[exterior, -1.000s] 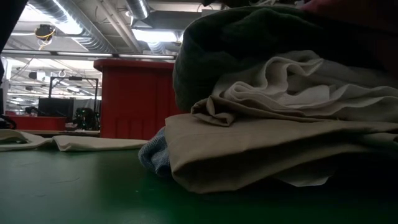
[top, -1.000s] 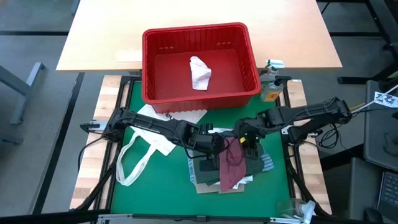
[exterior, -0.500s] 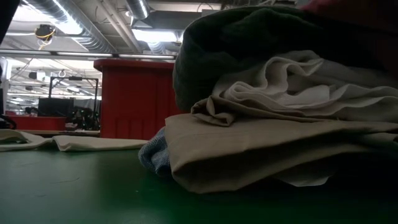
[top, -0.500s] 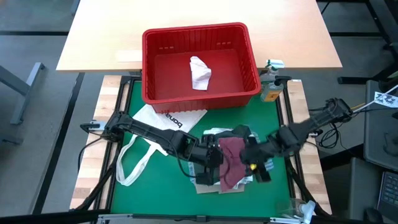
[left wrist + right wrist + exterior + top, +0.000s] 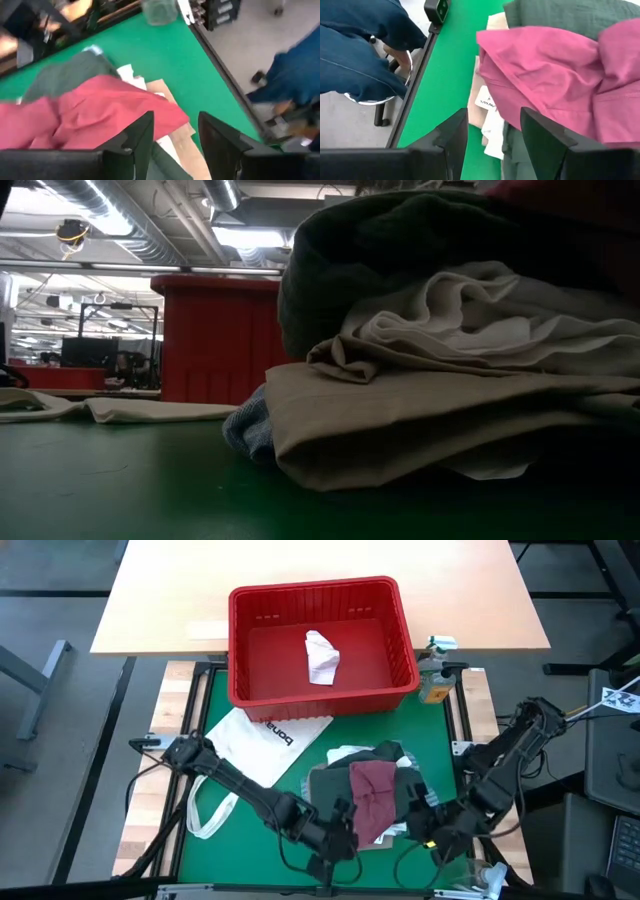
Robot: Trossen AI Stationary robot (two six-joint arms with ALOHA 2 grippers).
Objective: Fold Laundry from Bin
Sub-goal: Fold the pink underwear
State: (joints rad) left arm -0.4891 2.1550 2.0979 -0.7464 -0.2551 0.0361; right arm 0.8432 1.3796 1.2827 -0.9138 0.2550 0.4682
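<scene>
A folded stack of laundry [image 5: 335, 790] lies on the green mat, with a maroon piece [image 5: 375, 795] spread on top. In the low view, a dark green-grey top [image 5: 400, 250], a white shirt [image 5: 470, 320] and a tan shirt [image 5: 420, 420] lie one on another. The red bin [image 5: 250, 650] stands at the far side with one white piece [image 5: 322, 655] on its floor. My left gripper [image 5: 338, 835] and right gripper [image 5: 428, 832] both hang open near the table's near edge, on either side of the stack's near end. In the wrist views, the maroon piece [image 5: 90, 115] [image 5: 555, 85] lies beyond the fingers.
A white tote bag [image 5: 265, 735] with long straps lies left of the stack. A bottle [image 5: 435, 680] stands right of the bin. A person in blue [image 5: 360, 50] is beside the table's near edge. Bare green mat [image 5: 250, 850] lies at the near left.
Both grippers have drawn back from above the stack's far part toward the table's near edge, the right arm swinging wide to the right and each wrist rolling. They have stayed open. The maroon piece stays lying on the stack.
</scene>
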